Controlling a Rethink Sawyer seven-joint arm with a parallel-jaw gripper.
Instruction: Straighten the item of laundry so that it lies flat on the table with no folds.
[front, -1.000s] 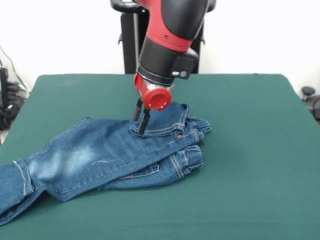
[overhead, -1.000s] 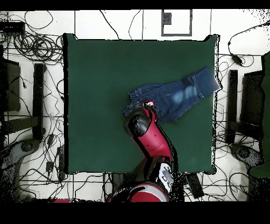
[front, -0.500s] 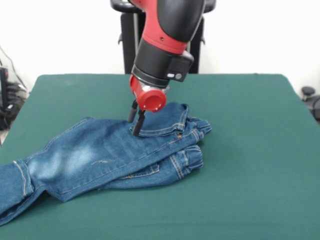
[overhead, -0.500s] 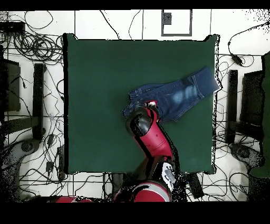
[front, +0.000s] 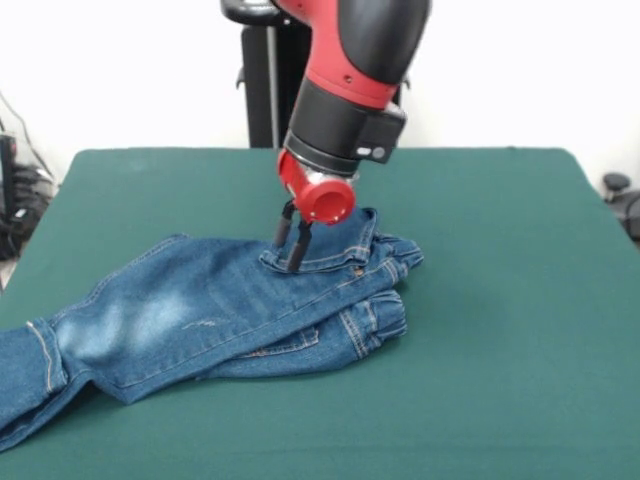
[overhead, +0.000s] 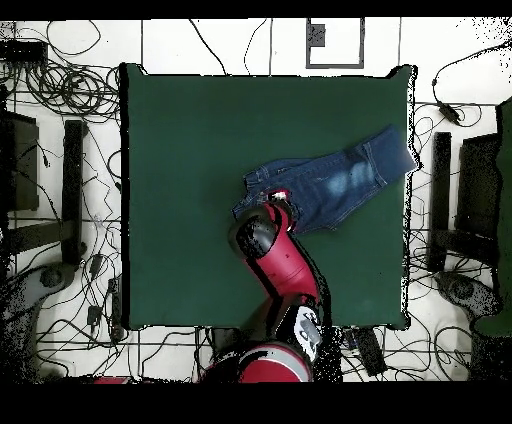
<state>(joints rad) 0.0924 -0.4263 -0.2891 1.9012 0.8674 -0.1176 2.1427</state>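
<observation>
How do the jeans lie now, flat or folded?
Folded: the jeans are doubled over, one leg lying on top of the other.

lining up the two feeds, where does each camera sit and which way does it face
Front view: sits across the table from the robot, looking down at it at a slant; shows the arm's lower end and gripper on the jeans.
Overhead view: above the table, looking straight down; shows most of the arm, but not the base.
Shared: jeans, green table, arm; turned half round.

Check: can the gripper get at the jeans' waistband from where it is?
Probably yes: the gripper hangs right at the waistband edge of the jeans, fingers slightly apart, with nothing between them.
</observation>
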